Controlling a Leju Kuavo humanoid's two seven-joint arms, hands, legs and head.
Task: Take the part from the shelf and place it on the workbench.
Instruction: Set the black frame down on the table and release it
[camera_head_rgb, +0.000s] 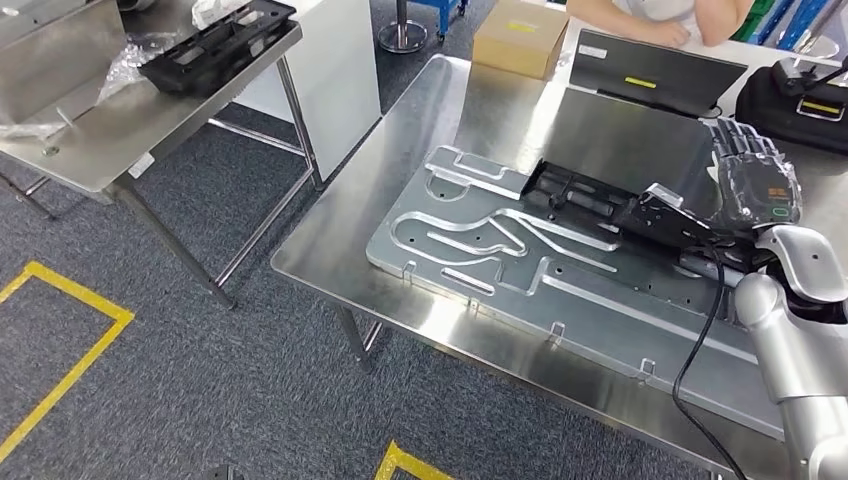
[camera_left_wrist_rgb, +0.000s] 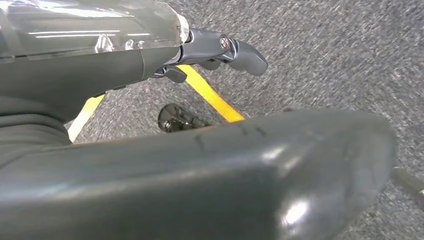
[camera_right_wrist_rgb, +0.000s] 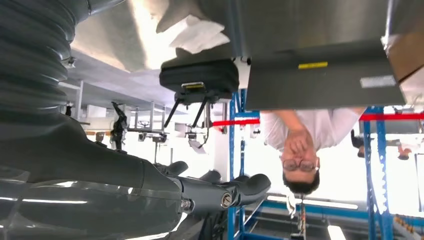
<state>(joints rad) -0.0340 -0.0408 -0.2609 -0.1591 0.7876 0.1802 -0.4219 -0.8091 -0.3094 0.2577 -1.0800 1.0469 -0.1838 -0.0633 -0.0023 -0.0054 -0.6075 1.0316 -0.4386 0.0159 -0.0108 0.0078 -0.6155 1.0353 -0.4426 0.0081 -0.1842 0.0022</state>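
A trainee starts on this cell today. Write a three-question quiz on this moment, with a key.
1. True or false: the black part lies on the carpet.
2. What stands at the far edge of the workbench? A) cardboard box B) bucket C) bottle
3. Fill in: the left hand hangs over carpet marked with ___ tape.
Key: 1 false, it lies on the grooved metal plate on the workbench; 2 A; 3 yellow.

Black part: near end hidden behind right robot hand; desk far-right corner cut off by frame edge.
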